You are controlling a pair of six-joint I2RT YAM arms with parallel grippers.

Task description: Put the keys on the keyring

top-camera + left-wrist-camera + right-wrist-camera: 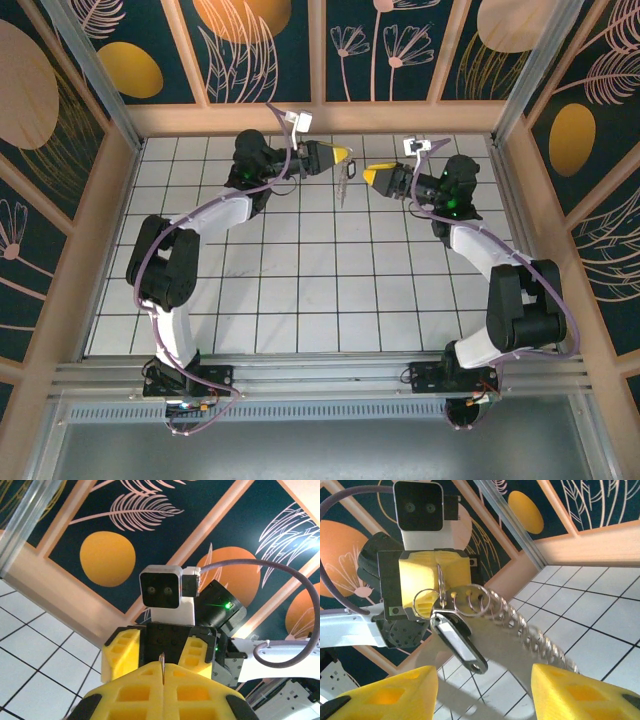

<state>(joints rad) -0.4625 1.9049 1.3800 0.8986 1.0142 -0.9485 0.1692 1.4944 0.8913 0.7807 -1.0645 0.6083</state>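
Observation:
My left gripper (343, 156) hangs above the far middle of the tiled floor, shut on the keyring (343, 183), which dangles below it. In the left wrist view a thin metal edge (161, 661) is pinched between the closed yellow fingers (135, 690). In the right wrist view the keyring (530, 630) is a pale grey loop with silvery coils along one edge. A dark-rimmed silvery key (457, 640) hangs from its small rings. My right gripper (368, 175) faces it from the right, close by. The right gripper (485, 695) is open, its fingers apart on either side of the loop's lower end.
The white tiled floor (300, 290) is bounded by a wooden rim (320, 118) and painted panels behind. Both arms reach to the far middle of the floor. The two wrists face each other a short gap apart.

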